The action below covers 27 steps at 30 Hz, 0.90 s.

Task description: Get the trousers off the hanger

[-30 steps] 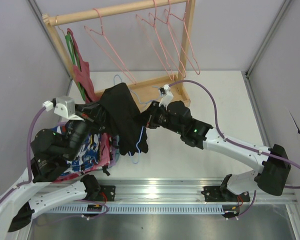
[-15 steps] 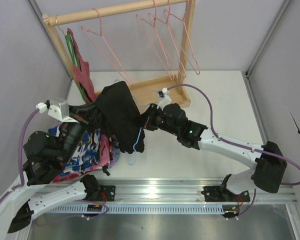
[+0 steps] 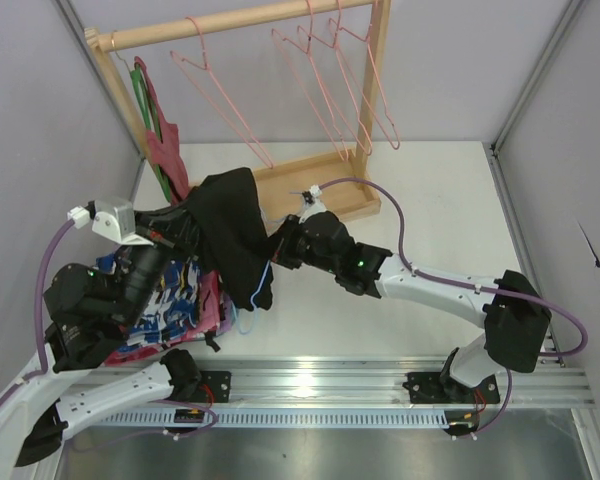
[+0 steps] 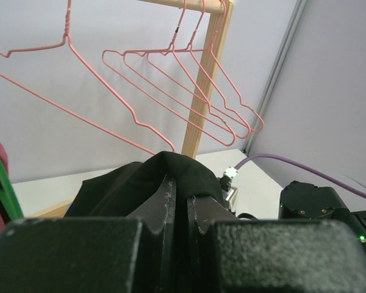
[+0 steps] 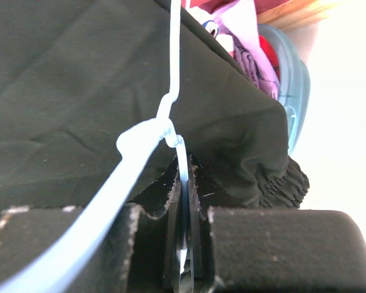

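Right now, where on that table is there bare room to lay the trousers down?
The widest bare stretch is the white table right of the wooden rack base, up to the grey wall. A narrower strip lies between the right arm and the metal rail. The left side is crowded: trousers, cloth pile.

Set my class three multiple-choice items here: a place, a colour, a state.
1. The dark red garment hangs at the rail's: A left end; B right end; C middle.
2. The hanger in the right gripper is: A pink; B light blue; C green.
3. The left gripper is: A open; B shut on the trousers; C shut on the rail.
Key: A, it hangs leftmost in the top view; B, the right wrist view shows blue wire; B, black cloth is pinched.
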Motion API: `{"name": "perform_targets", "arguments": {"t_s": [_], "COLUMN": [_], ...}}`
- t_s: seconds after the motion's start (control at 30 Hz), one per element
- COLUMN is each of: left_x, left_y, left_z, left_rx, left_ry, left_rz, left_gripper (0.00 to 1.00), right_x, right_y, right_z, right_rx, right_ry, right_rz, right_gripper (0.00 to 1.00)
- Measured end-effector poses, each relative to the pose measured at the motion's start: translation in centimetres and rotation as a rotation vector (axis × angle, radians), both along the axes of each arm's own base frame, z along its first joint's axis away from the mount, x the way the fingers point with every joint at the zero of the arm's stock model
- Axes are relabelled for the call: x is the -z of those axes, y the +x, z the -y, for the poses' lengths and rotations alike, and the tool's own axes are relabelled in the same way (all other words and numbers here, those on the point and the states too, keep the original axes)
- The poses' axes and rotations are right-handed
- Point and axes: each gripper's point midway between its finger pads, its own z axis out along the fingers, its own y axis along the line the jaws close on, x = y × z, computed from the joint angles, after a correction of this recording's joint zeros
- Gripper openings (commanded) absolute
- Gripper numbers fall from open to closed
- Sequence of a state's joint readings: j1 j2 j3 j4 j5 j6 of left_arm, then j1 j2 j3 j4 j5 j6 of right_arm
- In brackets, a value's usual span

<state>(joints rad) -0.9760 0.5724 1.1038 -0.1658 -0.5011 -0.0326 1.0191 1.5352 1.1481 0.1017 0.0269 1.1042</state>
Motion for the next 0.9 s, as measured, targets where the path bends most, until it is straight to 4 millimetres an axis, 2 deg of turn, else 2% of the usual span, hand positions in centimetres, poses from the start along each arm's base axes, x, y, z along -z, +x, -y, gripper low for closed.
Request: {"name": "perform_targets", "arguments": {"t_s": [0.3,0.57,0.63,0.77,0.83,0.9], "left_x": [-0.4,-1.5,-2.3,-5.9,-7.6,-8.9], "left_y": [-0.4,-0.4,-0.7,-2.0,-2.7,-3.4], "left_z": [-1.9,-3.4,-3.9,-5.8,-6.8,-7.6], "left_rx": [-0.046,-0.103,-0.108,-0.104,-0.101,-0.095], "left_ry": [-0.015,-0.021,-0.035,-0.119,-0.163,-0.193], "left_rz": [0.008,0.014,0.028,0.088,0.117,0.140], "left_gripper": [0.00,0.00,0.00,0.00,0.00,0.00], "right_x": [0.2,1.7,3.5,9.7,11.1,11.1], "right_y": [0.3,-0.6,-0.9,-1.9,-2.0,-1.9], "right_z": [0.1,0.2,0.7,3.5,4.4,4.6], "right_rx": [0.017,-0.005,-0.010,0.000,0.008,0.012], "right_ry": [-0.002,-0.048,-0.096,-0.270,-0.323,-0.330], "right_rz": [0.003,0.009,0.005,-0.054,-0.065,-0.059], "right_gripper": [0.00,0.00,0.00,0.00,0.00,0.00]}}
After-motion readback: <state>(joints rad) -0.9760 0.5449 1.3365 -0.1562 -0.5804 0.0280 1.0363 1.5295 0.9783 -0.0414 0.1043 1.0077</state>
